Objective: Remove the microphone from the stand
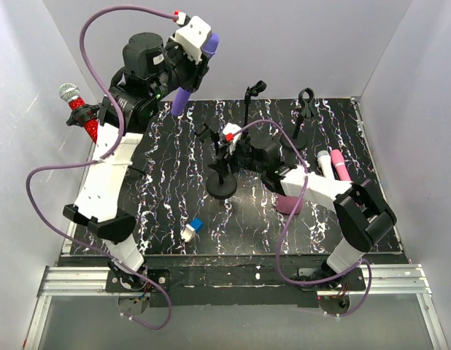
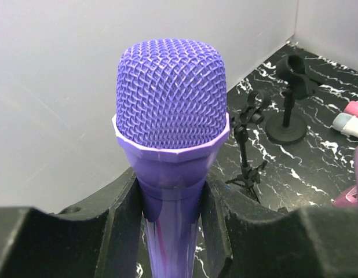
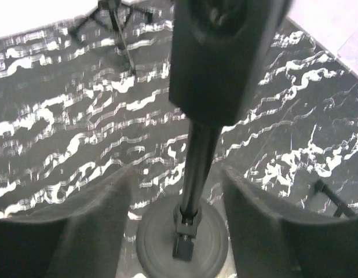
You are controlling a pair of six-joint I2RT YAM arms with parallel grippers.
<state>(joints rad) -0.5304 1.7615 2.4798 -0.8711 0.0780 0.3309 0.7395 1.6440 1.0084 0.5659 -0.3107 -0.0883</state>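
**Top view**
- Mic [image 1: 181,99]: purple, held high over the far-left part of the table [image 1: 167,193], head up and to the right, handle slanting down-left; well apart from every stand.
- Left gripper [image 1: 190,73]: clamped across the mic's body, arm raised.
- Stand [image 1: 222,188]: round base near the table's middle, pole upright.
- Right gripper [image 1: 227,152]: at the stand's pole, above the base; the finger gap is hard to read from here.
- Tripod stand [image 1: 251,95]: at the far edge, behind the stand.
- Far stand [image 1: 306,102]: far right, clip on top.
- White and pink mics [image 1: 335,164]: lying side by side near the right edge.
- Red mic [image 1: 79,109]: silver head, beyond the table's left edge.
- Blue-white piece [image 1: 193,230]: lying on the near side of the table.

**Left wrist**
- Mic [image 2: 170,98]: mesh head fills the centre, handle running down between the fingers [image 2: 118,223].
- Left gripper [image 2: 170,214]: both fingers pressed against the handle just under the head.
- Behind: tripod stand [image 2: 248,133], far stand [image 2: 292,87], white and pink mics [image 2: 353,110].

**Right wrist**
- Stand [image 3: 196,156]: pole rising from its base, dark clip blurred at the top.
- Right gripper [image 3: 176,171]: jaws parted, one finger [image 3: 92,220] on each side of the pole, with the marbled table showing in both gaps.
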